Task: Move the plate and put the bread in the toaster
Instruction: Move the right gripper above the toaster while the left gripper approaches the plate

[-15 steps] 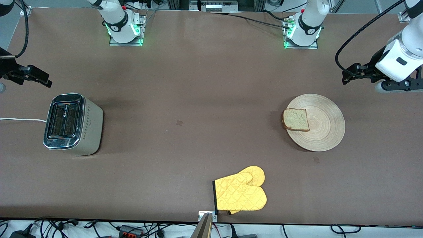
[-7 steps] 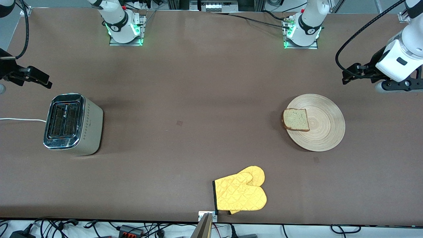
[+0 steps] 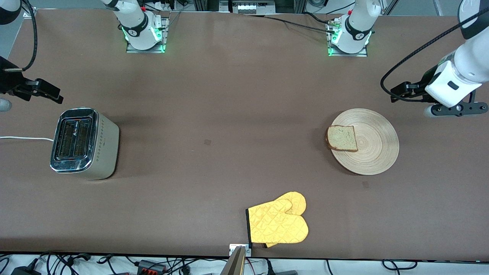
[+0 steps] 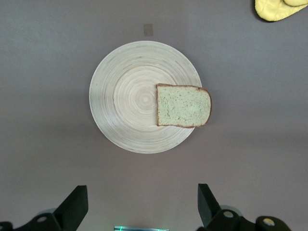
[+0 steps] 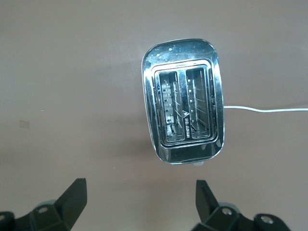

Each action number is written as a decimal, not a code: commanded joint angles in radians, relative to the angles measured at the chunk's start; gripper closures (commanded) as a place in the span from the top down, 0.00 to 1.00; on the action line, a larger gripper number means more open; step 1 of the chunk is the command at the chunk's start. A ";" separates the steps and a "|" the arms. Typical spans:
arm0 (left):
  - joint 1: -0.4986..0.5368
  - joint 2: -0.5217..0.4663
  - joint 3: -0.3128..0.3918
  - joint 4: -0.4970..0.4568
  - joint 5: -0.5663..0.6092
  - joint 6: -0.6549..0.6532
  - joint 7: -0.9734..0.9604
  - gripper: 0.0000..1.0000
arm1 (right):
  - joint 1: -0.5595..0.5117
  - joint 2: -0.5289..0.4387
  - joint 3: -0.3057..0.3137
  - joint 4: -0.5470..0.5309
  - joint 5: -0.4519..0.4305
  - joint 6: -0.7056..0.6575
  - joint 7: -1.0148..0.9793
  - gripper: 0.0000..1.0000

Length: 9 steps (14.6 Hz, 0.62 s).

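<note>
We see a big round plate of pale wood (image 3: 372,147) with ring lines, near the left arm's end of the brown table (image 3: 229,114). A square slice of light brown bread (image 3: 342,138) with a dark crust lies on the plate's edge. A shiny boxy toaster (image 3: 82,143) with two slots stands near the right arm's end. Our left gripper (image 4: 142,207) hangs wide open and empty over the table beside the plate. Our right gripper (image 5: 139,204) hangs wide open and empty beside the toaster.
</note>
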 commanded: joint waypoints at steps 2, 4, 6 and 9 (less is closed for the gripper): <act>0.048 0.048 0.000 0.037 -0.015 -0.025 0.011 1.00 | 0.011 0.004 0.003 -0.004 0.001 0.000 0.005 1.00; 0.077 0.102 0.000 0.103 -0.013 -0.036 0.037 1.00 | 0.015 0.004 0.005 -0.005 0.001 -0.013 -0.001 1.00; 0.086 0.128 0.000 0.134 -0.013 -0.050 0.101 1.00 | 0.033 0.007 0.005 -0.005 0.001 -0.016 -0.006 1.00; 0.153 0.151 -0.001 0.136 -0.016 -0.056 0.174 1.00 | 0.083 0.021 0.003 -0.007 -0.001 -0.020 -0.002 1.00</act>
